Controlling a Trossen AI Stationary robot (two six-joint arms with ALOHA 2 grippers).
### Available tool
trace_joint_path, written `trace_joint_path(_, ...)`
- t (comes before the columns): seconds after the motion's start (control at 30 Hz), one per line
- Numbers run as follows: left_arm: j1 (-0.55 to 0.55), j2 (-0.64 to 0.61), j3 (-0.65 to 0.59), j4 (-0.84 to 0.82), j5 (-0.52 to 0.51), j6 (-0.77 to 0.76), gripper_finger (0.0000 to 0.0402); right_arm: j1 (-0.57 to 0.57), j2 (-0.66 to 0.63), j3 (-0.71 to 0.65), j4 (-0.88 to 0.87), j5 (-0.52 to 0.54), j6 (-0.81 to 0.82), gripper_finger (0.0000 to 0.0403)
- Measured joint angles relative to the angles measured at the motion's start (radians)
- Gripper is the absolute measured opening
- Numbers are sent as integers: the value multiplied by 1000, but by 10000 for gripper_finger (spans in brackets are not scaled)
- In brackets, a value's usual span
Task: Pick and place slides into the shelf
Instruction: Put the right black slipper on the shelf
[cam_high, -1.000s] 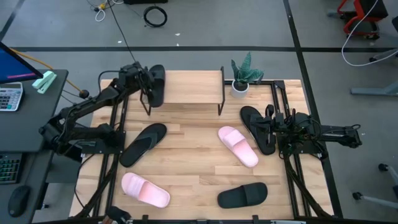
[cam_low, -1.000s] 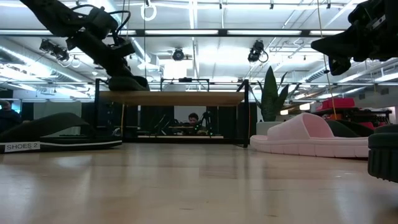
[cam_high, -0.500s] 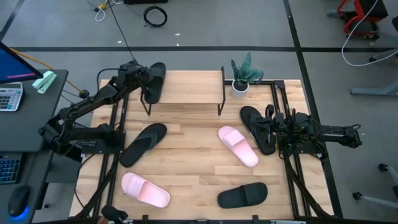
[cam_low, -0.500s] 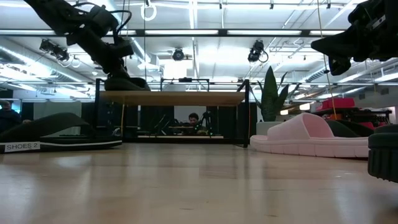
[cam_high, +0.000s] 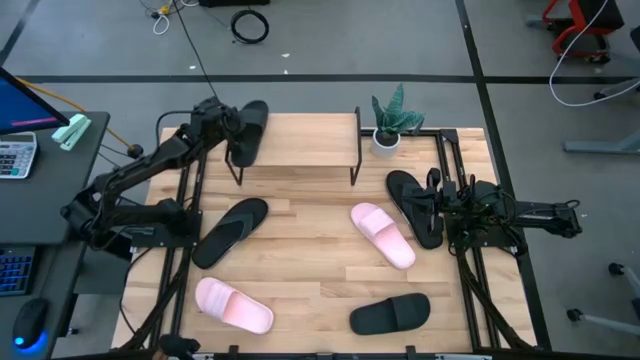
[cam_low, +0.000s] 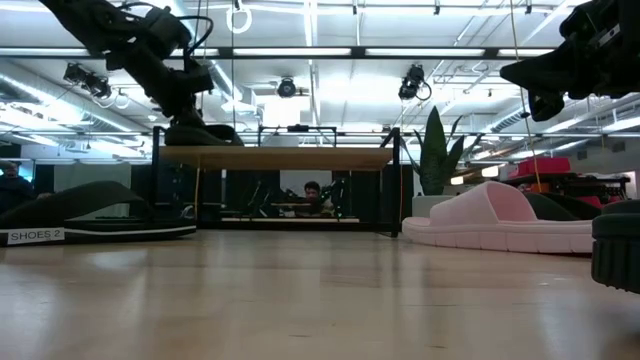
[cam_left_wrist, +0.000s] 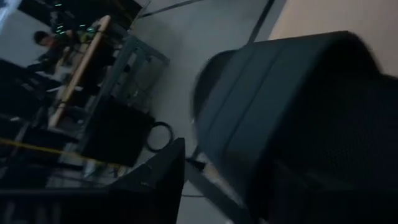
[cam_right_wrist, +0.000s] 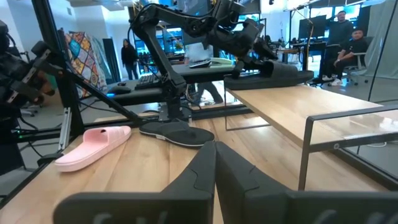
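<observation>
Only one black slide (cam_high: 249, 130) atop shelf (cam_high: 300, 140)

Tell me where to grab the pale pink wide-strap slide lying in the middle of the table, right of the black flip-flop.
Probably grip the pale pink wide-strap slide across its broad raised strap, coming straight down from above. It lies flat, sole down, on the wooden table, angled diagonally, so the jaws should straddle the strap crosswise. The low view shows the strap arching clear of the footbed. The right gripper waits nearest it.
</observation>
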Motion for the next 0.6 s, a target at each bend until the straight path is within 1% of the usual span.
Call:
trace_joint_path(0.1, -43, -31, -1, -4, -56, 5, 200, 0, 0, 0, 0, 0, 1, 14)
trace_joint_path(0.37, -178, -184, -1, 1, -61, -26, 200, 0, 0, 0, 0, 0, 0, 14)
trace_joint_path(0.47, -189, -213, -1, 3, -59, -19, 200, 0, 0, 0, 0, 0, 0, 14)
trace_joint_path(0.6, -179, -210, -1, 0, -66, -79, 200, 0, 0, 0, 0, 0, 1, 14)
